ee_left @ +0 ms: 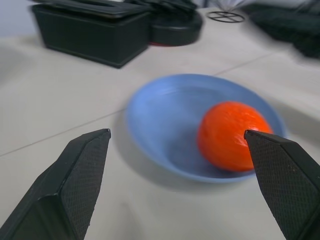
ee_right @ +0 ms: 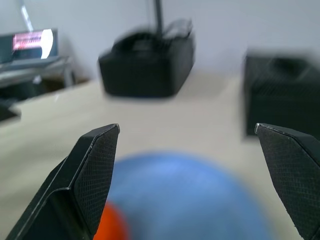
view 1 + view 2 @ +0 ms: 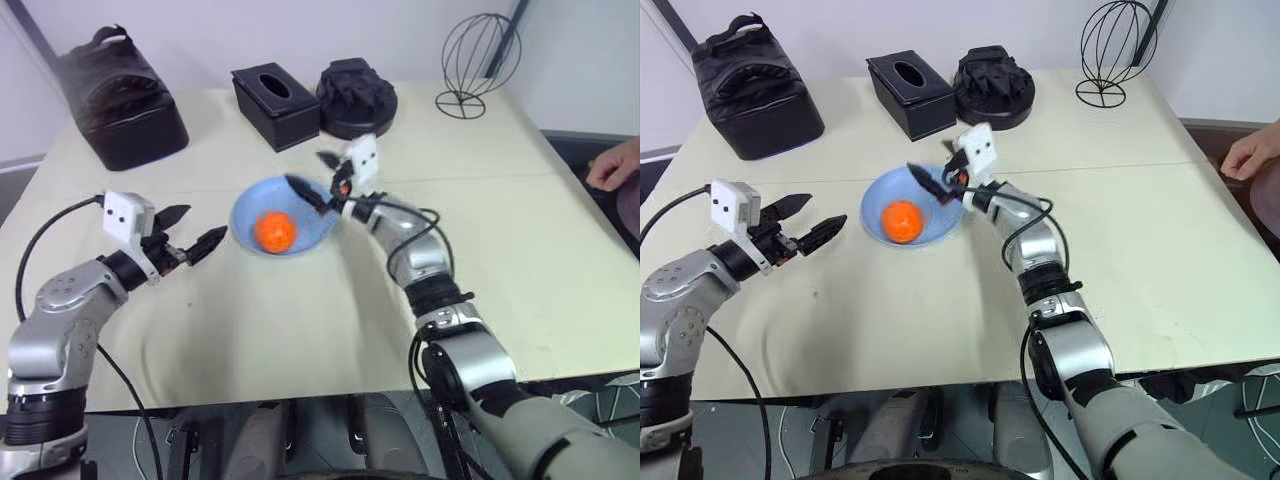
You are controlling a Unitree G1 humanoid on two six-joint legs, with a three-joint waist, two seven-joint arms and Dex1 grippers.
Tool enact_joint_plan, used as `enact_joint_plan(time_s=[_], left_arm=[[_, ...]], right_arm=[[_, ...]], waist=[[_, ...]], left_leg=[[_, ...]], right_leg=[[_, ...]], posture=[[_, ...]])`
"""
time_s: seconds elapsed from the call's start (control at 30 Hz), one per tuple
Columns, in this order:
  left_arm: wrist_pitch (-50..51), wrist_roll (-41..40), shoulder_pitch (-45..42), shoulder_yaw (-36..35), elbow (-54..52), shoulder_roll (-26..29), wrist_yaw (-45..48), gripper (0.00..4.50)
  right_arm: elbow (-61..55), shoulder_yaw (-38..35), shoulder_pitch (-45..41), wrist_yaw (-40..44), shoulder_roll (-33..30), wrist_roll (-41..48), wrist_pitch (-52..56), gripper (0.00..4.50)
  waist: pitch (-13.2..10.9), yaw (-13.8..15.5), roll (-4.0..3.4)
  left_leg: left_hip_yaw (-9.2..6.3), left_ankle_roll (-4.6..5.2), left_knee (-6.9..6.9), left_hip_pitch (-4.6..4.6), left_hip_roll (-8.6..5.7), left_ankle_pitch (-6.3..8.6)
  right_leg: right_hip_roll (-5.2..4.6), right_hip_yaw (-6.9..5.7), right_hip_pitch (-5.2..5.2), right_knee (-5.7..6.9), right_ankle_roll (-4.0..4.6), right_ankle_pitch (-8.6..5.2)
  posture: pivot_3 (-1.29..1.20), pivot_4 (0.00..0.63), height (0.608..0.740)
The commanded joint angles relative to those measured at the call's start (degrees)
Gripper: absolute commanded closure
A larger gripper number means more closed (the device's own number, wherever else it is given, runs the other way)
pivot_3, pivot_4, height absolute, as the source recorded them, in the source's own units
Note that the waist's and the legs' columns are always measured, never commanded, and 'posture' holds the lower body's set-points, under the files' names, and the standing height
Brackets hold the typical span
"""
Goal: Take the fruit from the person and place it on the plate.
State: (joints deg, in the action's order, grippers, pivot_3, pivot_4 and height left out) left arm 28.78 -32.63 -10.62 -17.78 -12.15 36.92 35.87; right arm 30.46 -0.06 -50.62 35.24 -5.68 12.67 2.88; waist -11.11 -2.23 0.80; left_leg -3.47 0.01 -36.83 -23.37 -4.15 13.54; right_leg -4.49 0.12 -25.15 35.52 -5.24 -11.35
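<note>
The orange fruit point(image 3: 275, 231) lies in the light blue plate point(image 3: 245, 205) at the middle of the table. My right gripper point(image 3: 303, 168) hangs just above the plate's far right rim, open, with nothing between its fingers. In the right wrist view the open gripper point(image 2: 187, 126) looks over the plate point(image 2: 200, 200), with the fruit point(image 2: 110, 225) low beside one finger. My left gripper point(image 3: 208, 222) stands open a little to the left of the plate, pointing at it. The left wrist view shows the fruit point(image 1: 232, 135) in the plate point(image 1: 160, 115). The person's hand point(image 3: 612, 165) rests at the table's far right edge.
Along the back of the table stand a black bag point(image 3: 120, 100), a black tissue box point(image 3: 275, 105), a black round object point(image 3: 357, 97) and a wire stand point(image 3: 478, 60). Bare tabletop lies in front of the plate and to its right.
</note>
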Motion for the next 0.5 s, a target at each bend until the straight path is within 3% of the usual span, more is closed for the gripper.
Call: enact_joint_plan(time_s=[0.03,0.3,0.5], left_arm=[[-3.17,1.23,-1.08,-4.18,1.46,-0.36,-2.65,0.00],[-6.57,4.22,2.39,-7.86,3.06,-2.46,-7.94,0.00],[-11.46,7.67,3.25,-7.22,6.39,-6.45,-11.54,0.00]], right_arm=[[-12.25,-3.48,1.80,-0.89,-5.13,1.98,3.80,0.05],[-23.29,-10.57,15.51,-4.22,-17.88,1.58,9.50,0.05],[-22.51,-14.06,23.72,-7.32,-21.00,0.82,7.52,0.05]], waist=[[0.00,0.20,0.00],[0.02,1.42,0.03],[0.02,1.56,0.03]], left_leg=[[0.00,0.00,0.00,0.00,0.00,0.00],[0.04,0.02,0.00,-0.01,0.00,0.01],[0.04,0.02,-0.01,0.01,0.02,0.00]], right_leg=[[0.00,0.00,0.01,-0.01,0.00,0.00],[-0.05,0.01,0.05,-0.09,0.00,0.00],[-0.05,0.00,0.15,-0.16,0.00,-0.01]], posture=[[0.00,0.150,0.740],[0.00,0.150,0.740],[0.00,0.150,0.740]])
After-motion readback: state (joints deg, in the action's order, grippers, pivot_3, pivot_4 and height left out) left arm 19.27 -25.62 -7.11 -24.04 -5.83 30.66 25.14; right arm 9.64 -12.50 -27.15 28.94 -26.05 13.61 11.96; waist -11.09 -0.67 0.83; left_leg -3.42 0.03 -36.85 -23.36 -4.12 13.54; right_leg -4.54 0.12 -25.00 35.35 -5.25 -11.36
